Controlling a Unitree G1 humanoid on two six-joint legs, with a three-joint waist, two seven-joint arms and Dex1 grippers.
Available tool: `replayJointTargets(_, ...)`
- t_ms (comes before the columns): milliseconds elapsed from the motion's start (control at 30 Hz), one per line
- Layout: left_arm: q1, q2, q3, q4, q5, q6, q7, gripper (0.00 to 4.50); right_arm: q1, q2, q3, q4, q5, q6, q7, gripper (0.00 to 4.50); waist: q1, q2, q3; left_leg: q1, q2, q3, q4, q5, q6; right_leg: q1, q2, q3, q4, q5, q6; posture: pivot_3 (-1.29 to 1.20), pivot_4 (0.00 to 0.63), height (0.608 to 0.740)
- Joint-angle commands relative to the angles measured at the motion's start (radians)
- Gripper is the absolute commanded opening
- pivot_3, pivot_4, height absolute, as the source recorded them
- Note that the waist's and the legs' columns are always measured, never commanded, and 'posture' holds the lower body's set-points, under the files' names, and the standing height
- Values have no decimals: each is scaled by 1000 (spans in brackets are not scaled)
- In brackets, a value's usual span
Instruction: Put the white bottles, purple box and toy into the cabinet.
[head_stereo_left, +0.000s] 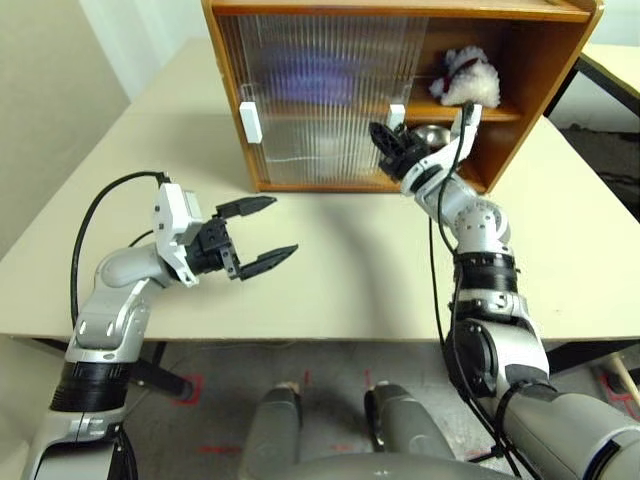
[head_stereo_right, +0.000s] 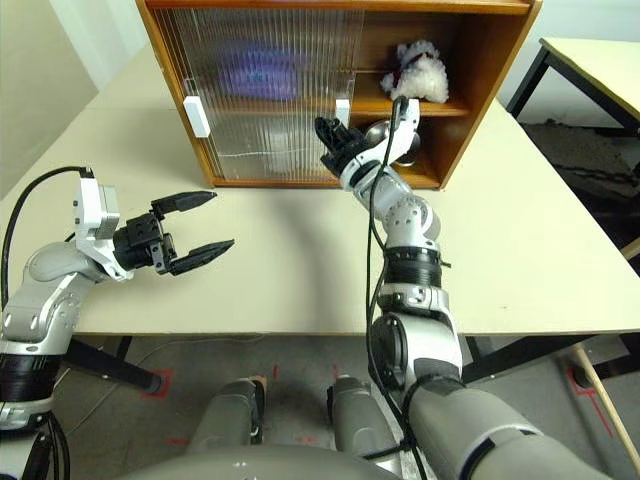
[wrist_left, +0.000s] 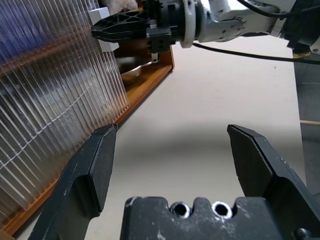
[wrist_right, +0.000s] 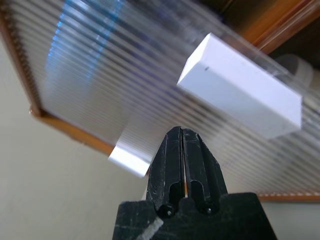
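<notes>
Gripper on the right arm is pinched fully shut with nothing between its fingers, its tip close to the white handle on the edge of the ribbed sliding door. That handle is a stiff little block standing out from the ribbed panel; a push against its side looks the surest way to shift the door, which should run lightly but would give a bare fingertip little hold. Up on the cabinet the toy bear lies on the upper shelf, soft and light, easy to squeeze anywhere. A purple blur behind the door may be the box. Below it a metal dish sits on the lower shelf. Left gripper hangs wide open and empty over the desk.
</notes>
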Motion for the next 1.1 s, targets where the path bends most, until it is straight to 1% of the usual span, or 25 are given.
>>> replayJointTargets(33,-22,14,13,27,-1,9,-3,4500,-46,-1,-7,66,-4,-53,-19,30,-1,0,0,0,0,0,0,0,0,0,0,0,0,0,0,159,0,740)
replayJointTargets(67,-34,19,29,30,-19,24,-2,4500,-75,6,-25,104,10,-71,-34,30,-1,0,0,0,0,0,0,0,0,0,0,0,0,1,-1,159,32,740)
replayJointTargets(133,-50,25,47,36,-41,42,-1,4500,-119,11,-51,159,30,-95,-50,30,-3,3,2,0,0,0,0,0,1,0,0,0,0,1,-1,161,35,740)
replayJointTargets(200,-78,25,51,58,-45,49,-6,4500,-168,-14,-54,236,13,-126,-35,30,-2,5,3,0,1,0,0,1,1,0,0,0,0,1,-1,162,50,740)
replayJointTargets(300,-116,18,43,89,-35,49,-12,4500,-207,-48,-70,303,6,-166,-24,30,-1,8,5,1,1,0,0,1,1,0,1,0,0,1,-1,167,53,740)
replayJointTargets(433,-140,1,37,103,-38,50,-13,4500,-153,-78,-35,232,-4,-100,-7,30,0,7,5,2,1,0,0,1,2,1,1,0,0,2,-1,148,42,740)
replayJointTargets(500,-146,1,32,120,-28,43,-24,4500,-91,-130,-48,150,2,-65,-25,30,5,7,4,1,0,0,0,2,3,2,0,0,0,2,-1,140,36,740)
replayJointTargets(667,-138,13,35,126,-25,40,-47,4500,-13,-190,-71,19,41,-4,-68,30,4,6,4,-1,0,0,0,1,2,2,-2,-2,-2,2,-1,112,25,740)
replayJointTargets(1033,-196,0,17,143,-23,44,-52,4500,12,-231,-68,33,8,-62,-71,30,-14,6,4,-1,1,1,-1,3,4,1,-1,-2,-1,2,-1,98,17,740)
replayJointTargets(1067,-199,-3,21,145,-27,46,-47,4500,11,-241,-80,32,13,-65,-75,30,-13,6,4,-1,1,1,0,3,4,1,-1,-2,-2,2,-1,92,30,740)
replayJointTargets(1100,-201,-6,23,146,-31,48,-44,4500,9,-247,-89,32,18,-67,-79,30,-13,6,4,-1,1,2,0,3,5,1,-2,-1,-2,2,-1,92,30,740)
